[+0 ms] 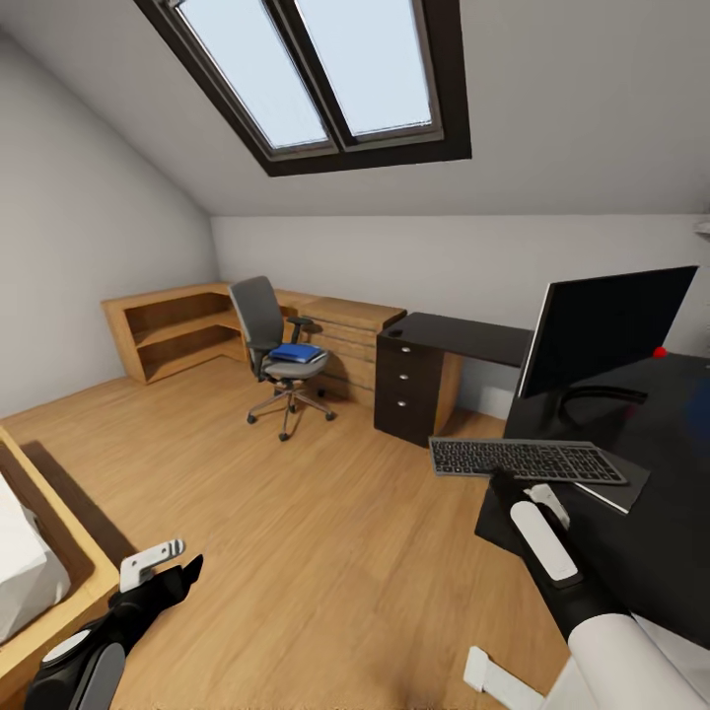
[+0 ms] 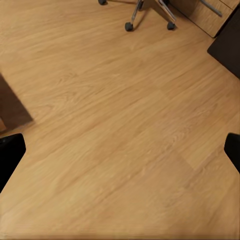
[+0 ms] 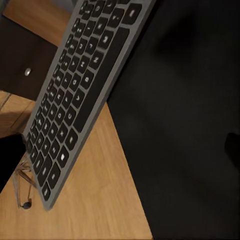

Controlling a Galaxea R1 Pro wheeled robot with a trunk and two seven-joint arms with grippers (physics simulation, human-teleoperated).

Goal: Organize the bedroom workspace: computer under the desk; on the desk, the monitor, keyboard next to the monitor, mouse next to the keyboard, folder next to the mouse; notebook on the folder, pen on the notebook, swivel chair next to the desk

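I see the keyboard (image 1: 528, 461) lying on the bench (image 1: 680, 463) in front of the monitor (image 1: 606, 330), one end jutting past the bench edge, with my right pincer (image 1: 513, 490) just beside it, grip state unclear. The blue folder (image 1: 297, 352) lies on the chair (image 1: 276, 350), well apart from the bench, and my left pincer (image 1: 163, 564) hangs released over the floor (image 1: 325, 532).

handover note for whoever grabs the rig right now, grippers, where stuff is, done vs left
Left gripper: open, empty, low over the wood floor.
Right gripper: at the keyboard's near edge; grip state unclear.
Keyboard: in front of the monitor on the desk, its left end overhanging the desk edge.
Blue folder: on the swivel chair, which stands away by the wooden cabinets.
Done: monitor on desk.
Left: seat keyboard fully, move folder to desk, bring chair over; other items unconfirmed.
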